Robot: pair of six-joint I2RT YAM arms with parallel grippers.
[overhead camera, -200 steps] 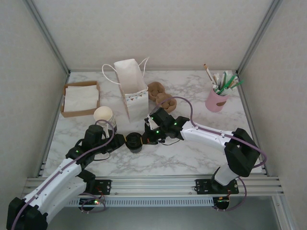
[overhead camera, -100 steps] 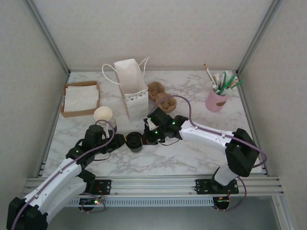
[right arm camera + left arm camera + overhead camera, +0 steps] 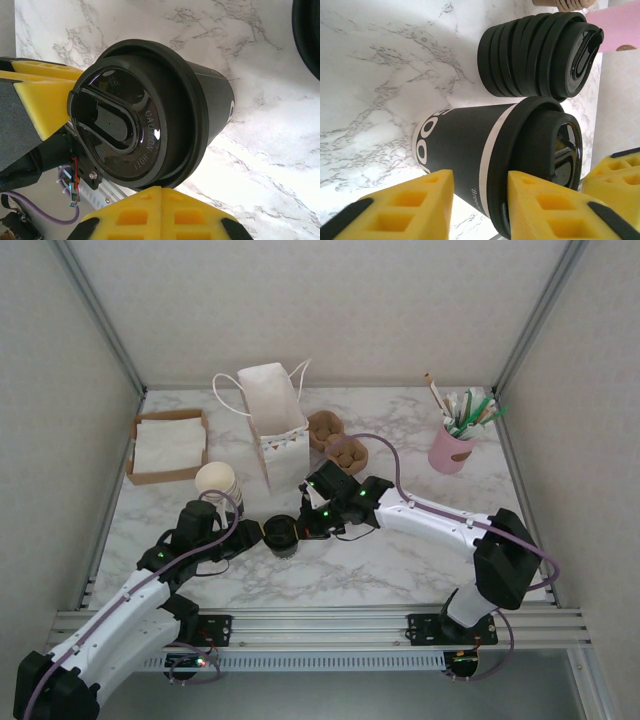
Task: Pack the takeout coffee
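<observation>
I have one cup [image 3: 280,536] to pack. It stands upright on the tabletop [image 3: 400,560], near the front and between my two grippers. It is dark, with a pale stripe under the rim, and has one black lid [image 3: 112,120] on it.

From the left wrist view, the left gripper [image 3: 480,175] has its two yellow fingers apart, both on the same side of the cup. One finger sits by the body and the other overlaps the lid rim. I cannot tell whether either finger is pressing on the cup.

The right gripper [image 3: 160,192] has both fingers closed flat against each other with nothing between them. The paired tips sit right at the lid's rim, on the side opposite the left gripper.

Just beside the cup is one lid stack [image 3: 535,55]. I count roughly six black lids in it, though the lowest ones blur together.

From above I also see:
- one white paper bag [image 3: 273,430] with two handles, standing open behind the cup
- one stack of cream cups [image 3: 217,483], left of the cup and close to the left arm
- one brown box [image 3: 168,447] of white napkins at the far left
- one pink holder [image 3: 452,450] of sticks and straws at the far right
- two brown pieces [image 3: 337,440] just right of the bag, too small for me to identify
</observation>
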